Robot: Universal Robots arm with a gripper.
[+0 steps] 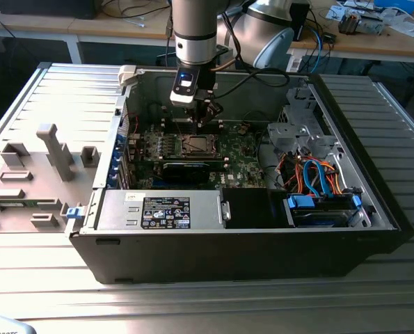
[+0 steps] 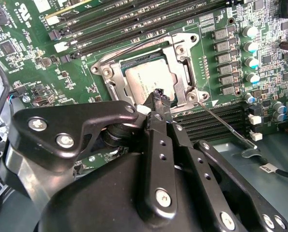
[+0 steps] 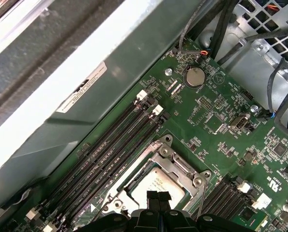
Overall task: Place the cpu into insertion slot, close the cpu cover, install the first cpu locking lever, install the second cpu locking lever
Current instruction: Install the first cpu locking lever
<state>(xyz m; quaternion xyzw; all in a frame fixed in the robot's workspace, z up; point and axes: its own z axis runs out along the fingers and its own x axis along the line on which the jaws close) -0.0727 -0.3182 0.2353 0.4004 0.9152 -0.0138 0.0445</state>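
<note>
My claw [image 3: 158, 198], closed and empty, over the cpu [image 2: 141, 79]; it lies flat, top upward, framed by the lowered cpu cover [image 2: 180, 58]

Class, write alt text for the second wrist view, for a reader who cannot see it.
A shut black gripper sits at the edge of the cpu, which lies under the closed cpu cover on a green motherboard. A thin wire lever runs beside the cover.
</note>
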